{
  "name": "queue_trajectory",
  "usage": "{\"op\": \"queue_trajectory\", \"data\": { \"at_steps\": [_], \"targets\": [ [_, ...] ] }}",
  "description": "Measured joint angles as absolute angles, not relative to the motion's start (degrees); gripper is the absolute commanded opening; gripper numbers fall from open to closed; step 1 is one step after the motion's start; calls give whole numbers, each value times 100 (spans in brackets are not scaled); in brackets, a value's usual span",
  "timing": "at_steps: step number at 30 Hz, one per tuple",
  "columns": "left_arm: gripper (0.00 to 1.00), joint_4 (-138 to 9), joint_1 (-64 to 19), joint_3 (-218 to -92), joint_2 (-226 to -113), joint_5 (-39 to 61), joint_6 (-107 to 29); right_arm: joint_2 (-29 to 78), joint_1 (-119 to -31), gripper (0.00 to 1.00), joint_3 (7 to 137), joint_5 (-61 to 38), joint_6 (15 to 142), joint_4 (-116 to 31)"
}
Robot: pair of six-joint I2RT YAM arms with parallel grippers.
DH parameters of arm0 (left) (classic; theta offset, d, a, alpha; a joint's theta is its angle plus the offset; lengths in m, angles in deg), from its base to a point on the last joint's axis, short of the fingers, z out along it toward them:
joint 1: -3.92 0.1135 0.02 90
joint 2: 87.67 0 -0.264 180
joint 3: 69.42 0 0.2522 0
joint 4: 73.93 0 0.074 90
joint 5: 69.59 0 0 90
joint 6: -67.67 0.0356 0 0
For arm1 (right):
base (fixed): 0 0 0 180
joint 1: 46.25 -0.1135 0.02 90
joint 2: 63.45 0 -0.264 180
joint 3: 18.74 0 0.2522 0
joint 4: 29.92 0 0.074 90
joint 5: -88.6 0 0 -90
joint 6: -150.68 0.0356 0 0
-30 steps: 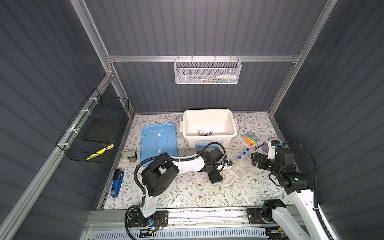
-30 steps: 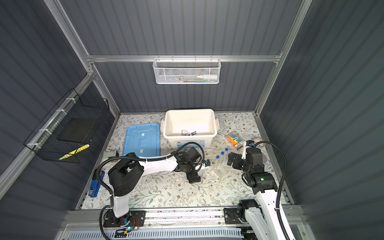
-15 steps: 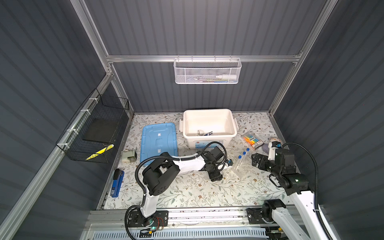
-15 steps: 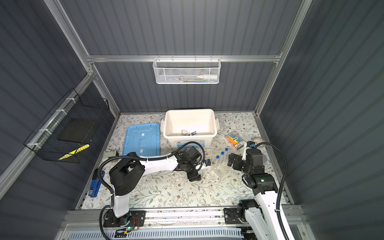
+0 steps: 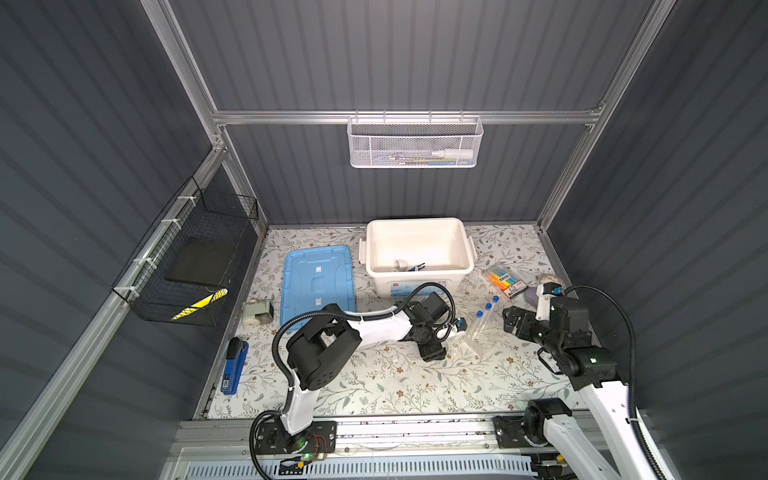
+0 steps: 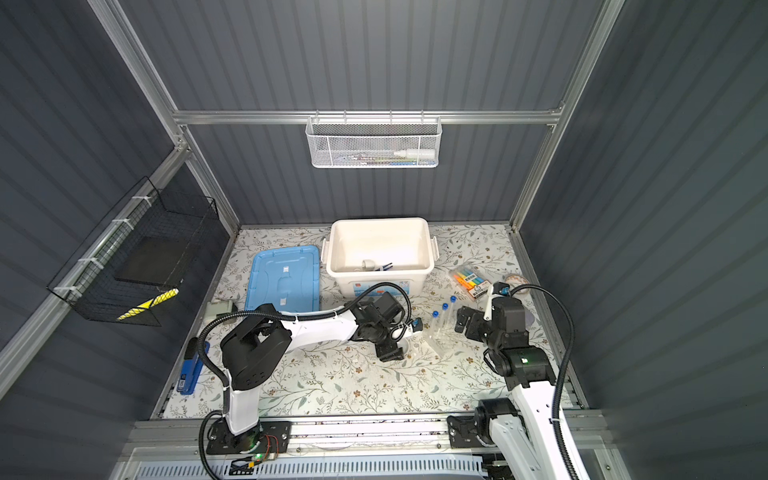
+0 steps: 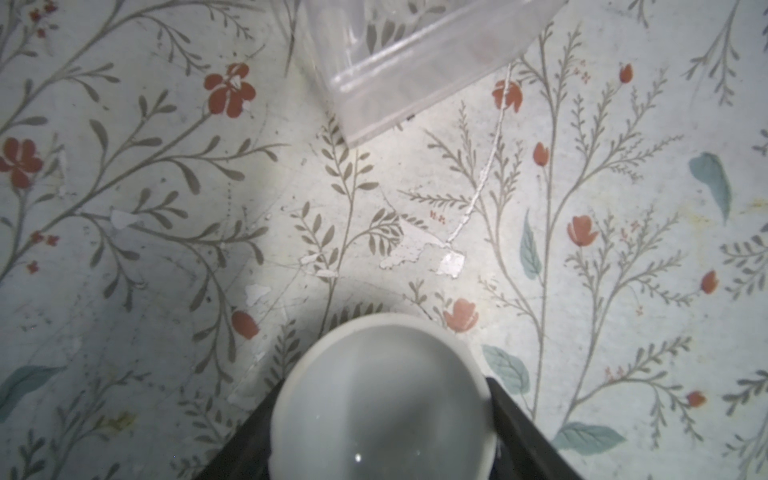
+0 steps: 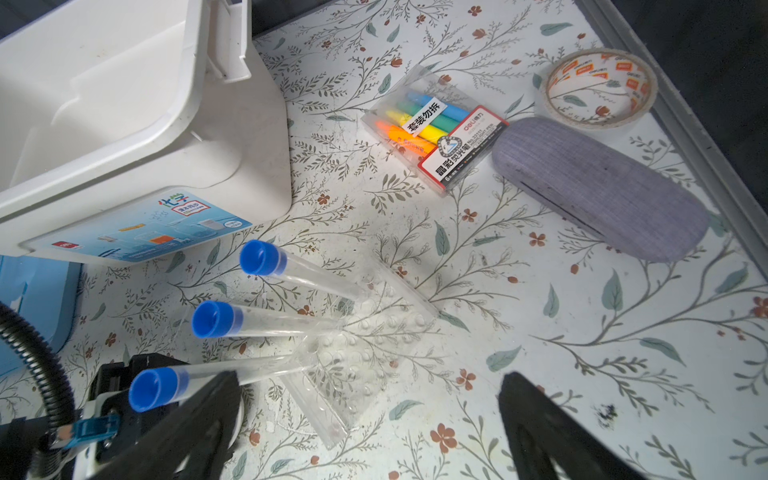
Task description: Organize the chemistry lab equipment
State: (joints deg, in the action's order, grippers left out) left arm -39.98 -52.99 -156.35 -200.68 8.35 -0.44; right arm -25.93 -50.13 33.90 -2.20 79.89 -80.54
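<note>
stapler [image 5: 234, 365]: blue and black, flat on the floral mat [image 5: 374, 386], far left edge.
blue lid [image 5: 318, 282]: flat on the mat, just left of the bin.
white bin [image 5: 415, 221]: open, back centre. Dark blue tweezers [image 5: 419, 267] lie inside beside a small white piece [image 5: 400, 264], maybe a dish, too small to tell.
left gripper [image 7: 382, 388]: in front of the bin, low over the mat, fingers [image 7: 523, 432] pressed on both sides of the white dish.
white dish [image 7: 374, 424]: mouth up between the left fingers, near the rack's corner, apart from it.
rack [image 8: 365, 345]: clear plastic, on the mat between the two grippers.
tubes [image 8: 266, 322]: three, clear, blue caps, standing in the rack in a row.
right gripper [image 8: 372, 378]: just right of the rack, jaws spread wide, holding nothing.
markers [image 8: 432, 129]: pack flat on the mat, right of the bin.
grey case [image 8: 598, 187], tape roll [image 8: 598, 89]: by the right wall, near each other.
</note>
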Motion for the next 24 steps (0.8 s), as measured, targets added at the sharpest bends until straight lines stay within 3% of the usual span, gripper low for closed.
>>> {"op": "queue_trajectory", "data": {
  "at_steps": [24],
  "targets": [
    [57, -2748, -4894, -17200, -19838, 527, -151, -2401, -5015, 99, 3390, -253, 7993, -7941]
  ]
}}
